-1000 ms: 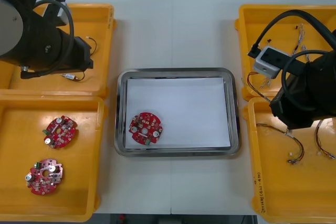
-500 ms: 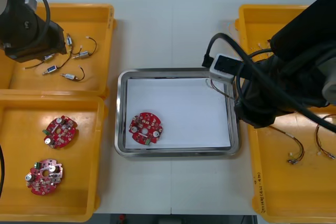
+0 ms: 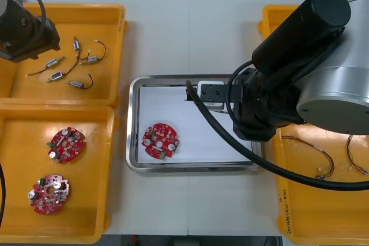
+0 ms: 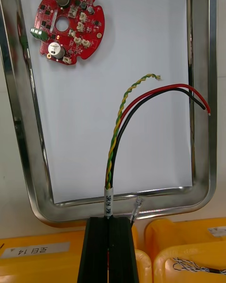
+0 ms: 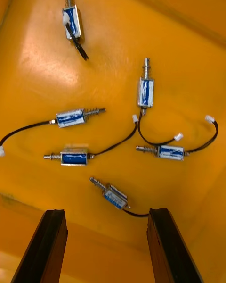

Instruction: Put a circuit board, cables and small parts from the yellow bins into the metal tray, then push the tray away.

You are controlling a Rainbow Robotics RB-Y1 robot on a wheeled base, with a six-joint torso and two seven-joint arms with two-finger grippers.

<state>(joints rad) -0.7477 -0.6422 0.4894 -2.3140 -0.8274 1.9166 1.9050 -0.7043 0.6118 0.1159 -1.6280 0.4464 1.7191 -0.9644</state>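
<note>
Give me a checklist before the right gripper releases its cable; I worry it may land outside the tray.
1. Right gripper shut on the cable: ok.
2. Cable's free ends over the metal tray's white inside: no, the red and black ends are over the rim.
3. Cable apart from the circuit board: ok.
4. Gripped end inside the tray's rim: cannot tell.
5. Left gripper open above small metal parts in a yellow bin, away from the tray: ok.

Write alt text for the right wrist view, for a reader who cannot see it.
The right gripper, shut on a cable of red, black and twisted yellow-green wires, holds it over the white inside of the metal tray. A round red circuit board lies in the tray, apart from the cable.
</note>
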